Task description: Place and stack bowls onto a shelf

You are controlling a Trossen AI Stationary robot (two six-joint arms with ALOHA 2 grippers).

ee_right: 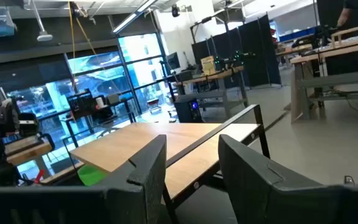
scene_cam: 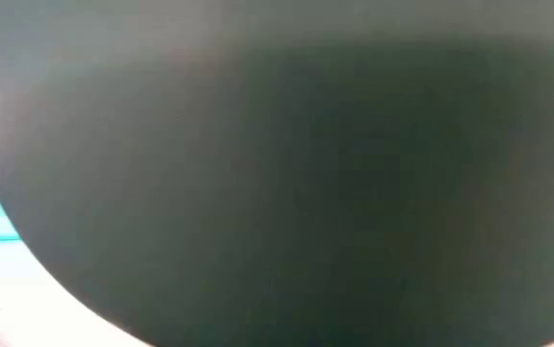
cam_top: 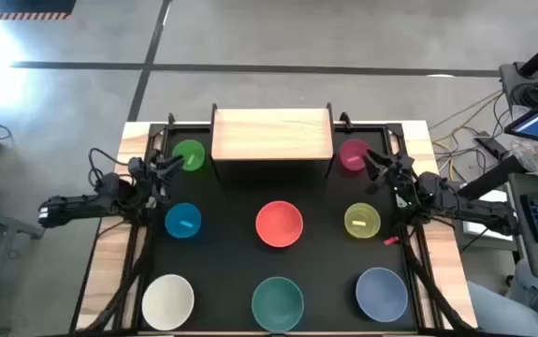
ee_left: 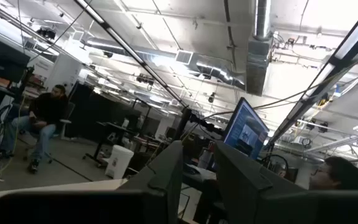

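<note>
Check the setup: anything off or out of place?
Low view is blocked: a dark rounded surface fills it, likely the teal bowl at the table's near edge. Otherwise bowls upright and apart, shelf bare.

High view looks straight down; low view is blocked by something very near; right wrist and high views share the shelf point(cam_top: 271, 133).

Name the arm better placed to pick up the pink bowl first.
Right. The right gripper sits beside the pink bowl at the shelf's right end; the left gripper is across the table by the green bowl.
</note>
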